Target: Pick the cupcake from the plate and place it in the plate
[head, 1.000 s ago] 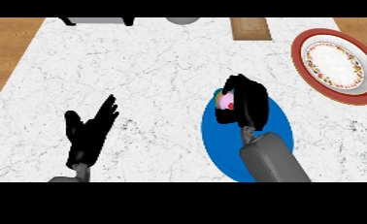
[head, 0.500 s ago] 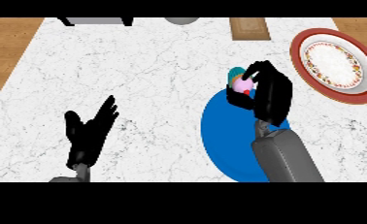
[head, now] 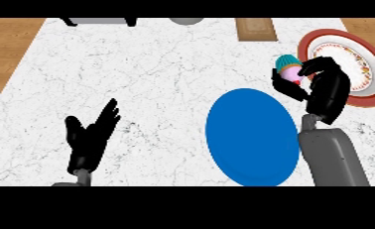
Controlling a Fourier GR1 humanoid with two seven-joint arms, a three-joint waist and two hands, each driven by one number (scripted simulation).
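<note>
A cupcake (head: 287, 66) with a teal wrapper and pink icing is held in my right hand (head: 322, 86), whose fingers and thumb curl round it. It hangs above the counter between the blue plate (head: 253, 136) and the red-rimmed patterned plate (head: 344, 54), close to the red rim. The blue plate lies bare at the lower middle right, just left of my right forearm. My left hand (head: 89, 139) rests open at the lower left, fingers up, holding nothing.
A wooden block (head: 256, 28) lies at the back of the white marble counter (head: 147, 74). A grey round object (head: 187, 20) and a dark-framed item (head: 99, 21) sit at the far edge. Wood floor shows at the left.
My right hand has carried the cupcake up and to the right, off the blue plate and toward the red-rimmed plate. The left hand has stayed still.
</note>
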